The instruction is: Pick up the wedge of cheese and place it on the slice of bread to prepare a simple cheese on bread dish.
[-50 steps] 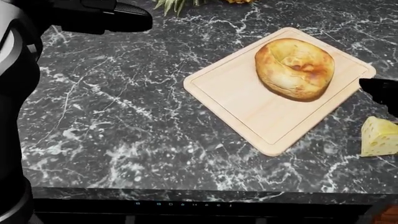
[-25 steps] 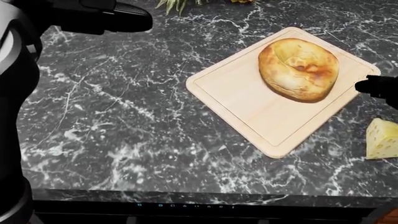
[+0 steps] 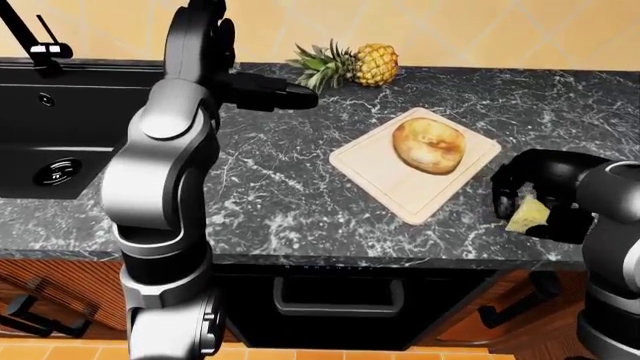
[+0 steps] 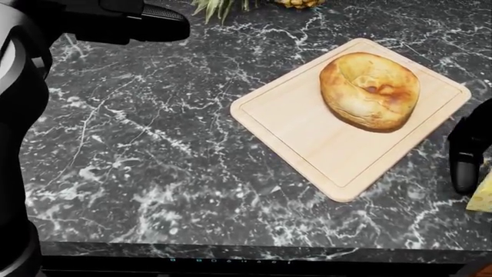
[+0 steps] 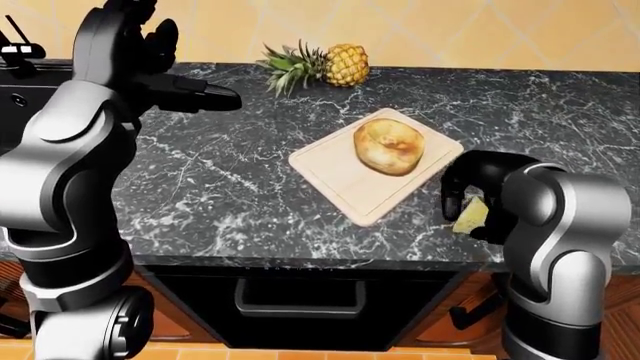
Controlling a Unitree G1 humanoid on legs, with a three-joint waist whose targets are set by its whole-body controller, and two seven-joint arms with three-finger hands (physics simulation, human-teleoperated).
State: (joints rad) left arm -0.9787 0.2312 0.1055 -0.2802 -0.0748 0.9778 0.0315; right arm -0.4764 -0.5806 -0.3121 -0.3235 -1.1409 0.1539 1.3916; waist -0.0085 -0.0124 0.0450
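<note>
The bread point(image 4: 371, 90), a round golden loaf, lies on the upper right part of a wooden cutting board point(image 4: 307, 135). The yellow cheese wedge point(image 3: 527, 215) sits on the dark marble counter just right of the board; in the head view only its corner point(image 4: 483, 197) shows at the right edge. My right hand point(image 3: 515, 196) is lowered over the cheese, its dark fingers point(image 4: 464, 164) standing on the wedge's left side, curled about it but not clearly closed. My left hand point(image 3: 292, 97) is held high over the counter's left part, fingers stretched out, empty.
A pineapple point(image 3: 358, 65) lies by the wall above the board. A black sink point(image 3: 60, 120) with a faucet point(image 3: 38, 46) fills the counter's left end. The counter edge point(image 3: 380, 259) runs below the board, with an oven handle point(image 3: 338, 289) under it.
My right hand has dropped from beside the board's right corner down onto the cheese. The picture has shifted slightly, so the cheese sits further toward the head view's right edge.
</note>
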